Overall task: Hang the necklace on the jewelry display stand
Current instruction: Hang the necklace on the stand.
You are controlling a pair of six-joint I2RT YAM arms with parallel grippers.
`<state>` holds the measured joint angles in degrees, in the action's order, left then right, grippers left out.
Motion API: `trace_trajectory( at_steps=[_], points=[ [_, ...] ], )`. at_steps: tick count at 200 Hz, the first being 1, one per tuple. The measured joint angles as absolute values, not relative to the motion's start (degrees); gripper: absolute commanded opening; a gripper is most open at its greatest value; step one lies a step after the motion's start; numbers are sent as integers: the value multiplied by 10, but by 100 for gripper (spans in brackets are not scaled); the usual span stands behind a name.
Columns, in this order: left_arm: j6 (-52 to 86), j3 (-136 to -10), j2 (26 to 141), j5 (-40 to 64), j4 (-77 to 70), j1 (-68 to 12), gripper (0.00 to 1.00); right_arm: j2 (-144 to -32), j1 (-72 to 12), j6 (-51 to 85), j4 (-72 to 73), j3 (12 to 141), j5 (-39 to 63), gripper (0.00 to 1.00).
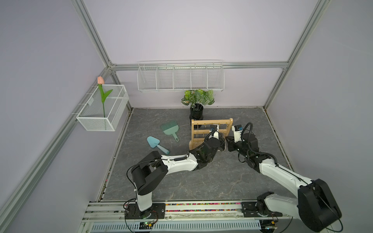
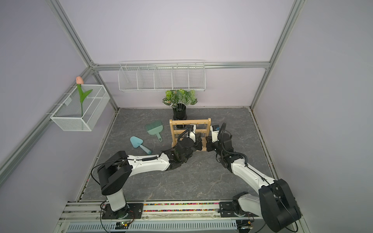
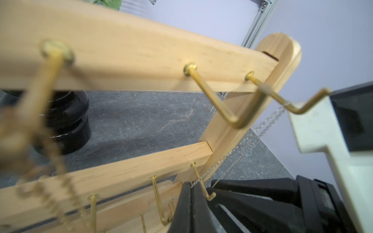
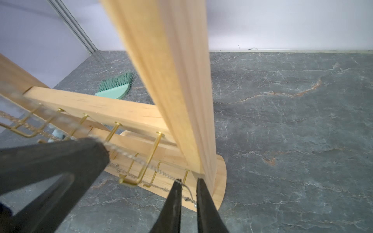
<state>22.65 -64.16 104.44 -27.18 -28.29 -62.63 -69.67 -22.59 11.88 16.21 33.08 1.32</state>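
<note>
In both top views the stand (image 1: 212, 122) (image 2: 189, 121) is half hidden by the left arm (image 1: 210, 145) (image 2: 181, 146); the necklace (image 4: 161, 171) is unresolvable there.

You're in a robotics lab cell: aluminium framing (image 1: 95, 38) at upper left holds plain lilac walls (image 1: 191, 30), two robot arms (image 1: 179, 164) stand bolted to a rail (image 1: 201, 207) along the bottom edge, beside a grey marble-look desk (image 1: 201, 181).
</note>
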Motion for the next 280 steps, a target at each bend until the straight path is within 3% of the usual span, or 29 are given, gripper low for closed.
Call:
trace_trajectory(
  at_steps=[82, 137, 176, 280],
  points=[
    [227, -645, 1045, -267, -269, -627, 25, -684, -226, 118, 138, 331, 18, 32],
    [229, -645, 1045, -269, -265, -636, 35, -641, -226, 114, 93, 332, 18, 37],
    [230, -645, 1037, -270, -253, -646, 42, -622, -226, 113, 34, 341, 19, 48],
    [258, -619, 978, -268, -180, -662, 46, -587, -224, 127, -56, 363, 13, 64]
  ],
)
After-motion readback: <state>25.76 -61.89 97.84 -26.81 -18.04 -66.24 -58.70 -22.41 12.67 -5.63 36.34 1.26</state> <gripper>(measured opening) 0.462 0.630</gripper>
